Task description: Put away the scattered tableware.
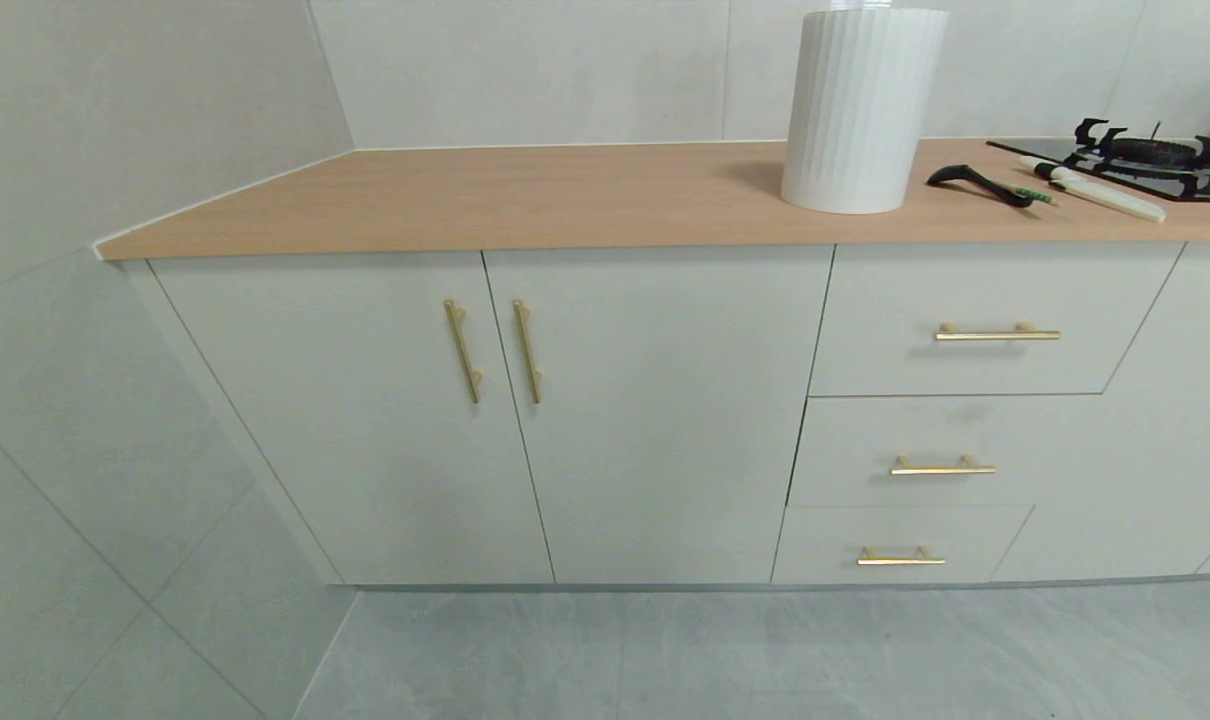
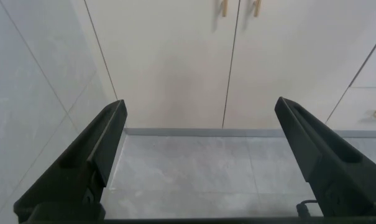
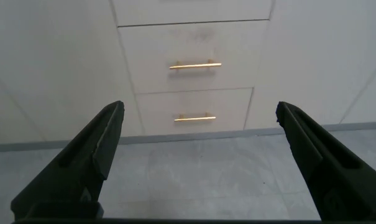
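On the wooden countertop (image 1: 525, 200), at its right end, lie a black-handled utensil (image 1: 977, 185) and a white-handled knife (image 1: 1095, 190) with a black band. A tall white ribbed container (image 1: 858, 108) stands just left of them. My left gripper (image 2: 200, 118) is open, low above the grey floor in front of the double cabinet doors (image 2: 237, 62). My right gripper (image 3: 200, 118) is open too, low before the lower drawers (image 3: 194, 56). Both are empty and far below the countertop.
A black gas hob (image 1: 1155, 155) sits at the counter's far right. Below are two cabinet doors (image 1: 495, 400) with gold handles and three drawers (image 1: 975, 320) with gold handles. A tiled wall (image 1: 85, 300) closes off the left side. Grey floor (image 1: 765, 660) lies in front.
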